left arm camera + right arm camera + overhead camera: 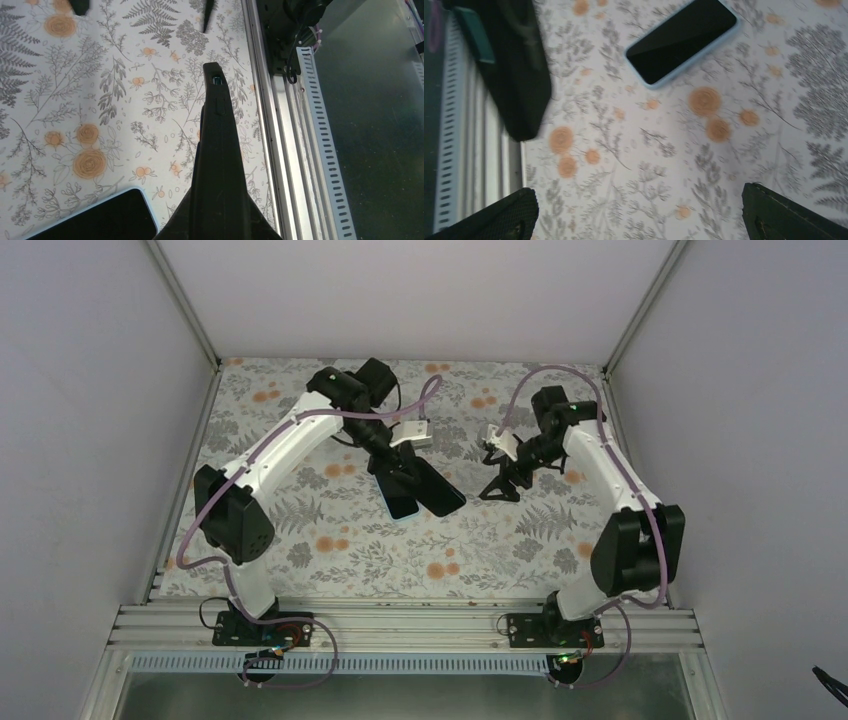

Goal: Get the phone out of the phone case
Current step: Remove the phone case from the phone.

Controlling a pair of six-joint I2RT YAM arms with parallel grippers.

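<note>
My left gripper is shut on the black phone case and holds it well above the table; in the left wrist view the case runs edge-on away from the gripper. The phone, dark screen up with a light blue rim, lies flat on the floral cloth beside the case. It also shows in the left wrist view and in the right wrist view. My right gripper is open and empty, to the right of the case, over bare cloth. The case shows at upper left there.
The floral cloth covers the table. A metal rail runs along the near edge and shows in the left wrist view. Grey walls close in the left, right and back sides.
</note>
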